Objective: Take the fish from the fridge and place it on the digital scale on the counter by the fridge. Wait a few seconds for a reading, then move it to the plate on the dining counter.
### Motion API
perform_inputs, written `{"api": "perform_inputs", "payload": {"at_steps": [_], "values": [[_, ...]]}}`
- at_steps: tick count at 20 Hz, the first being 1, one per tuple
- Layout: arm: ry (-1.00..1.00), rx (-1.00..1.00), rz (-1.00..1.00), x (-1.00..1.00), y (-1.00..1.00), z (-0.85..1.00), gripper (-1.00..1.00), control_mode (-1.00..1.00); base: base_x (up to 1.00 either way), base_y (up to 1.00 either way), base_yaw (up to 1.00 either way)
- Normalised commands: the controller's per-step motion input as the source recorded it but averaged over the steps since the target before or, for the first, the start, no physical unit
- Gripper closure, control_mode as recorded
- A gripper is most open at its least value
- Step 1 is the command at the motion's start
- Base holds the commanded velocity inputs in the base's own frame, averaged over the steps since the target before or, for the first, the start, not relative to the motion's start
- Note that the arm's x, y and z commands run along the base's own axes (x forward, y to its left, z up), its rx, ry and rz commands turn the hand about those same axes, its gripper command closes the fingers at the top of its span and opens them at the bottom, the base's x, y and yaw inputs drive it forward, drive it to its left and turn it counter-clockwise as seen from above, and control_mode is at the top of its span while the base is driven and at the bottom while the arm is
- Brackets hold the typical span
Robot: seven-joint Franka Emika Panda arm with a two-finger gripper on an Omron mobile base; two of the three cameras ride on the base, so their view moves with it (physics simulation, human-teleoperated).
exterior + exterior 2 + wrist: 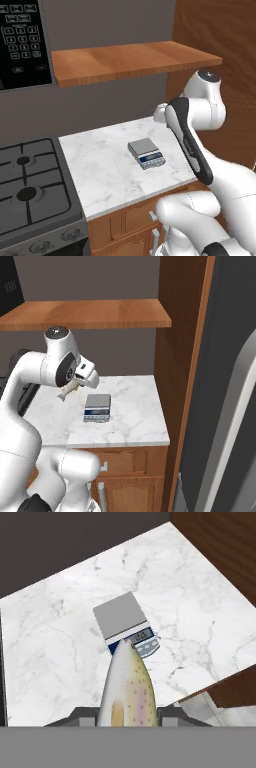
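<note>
End effector [127,714] clamped on the fish [127,687], gripping around the middle; body sticks out past the fingers and its point covers the front edge of the digital scale [122,619] at 12 o'clock in the hand view. Fish is airborne above the surface [110,165], not on the scale yet. In the right base view it hangs at 9 o'clock of the scale.

Handling guess: light, slender, likely slick and a bit floppy. This mid-body hold would pivot less than an end grip. Lower slowly so it lands flat.

Count: one fish, one scale, one fridge [225,406] at 3 o'clock, door looks shut.
</note>
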Motion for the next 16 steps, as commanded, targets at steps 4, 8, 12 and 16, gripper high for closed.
{"api": "perform_inputs", "payload": {"at_steps": [4, 8, 12, 16], "values": [[0.02, 0.0, -0.01, -0.26, -0.18, 0.75, 1.0, -1.0, 0.0, 0.0, 0.0], [0.07, 0.0, -0.16, -0.04, 0.0, 0.27, 1.0, -1.0, 0.0, 0.0, 0.0], [0.0, 0.0, 0.0, 0.0, 0.0, 0.0, 1.0, 1.0, -0.68, 0.17, -0.32], [0.0, 0.0, 0.0, 0.0, 0.0, 0.0, 1.0, 1.0, -1.0, 0.51, -0.51]]}}
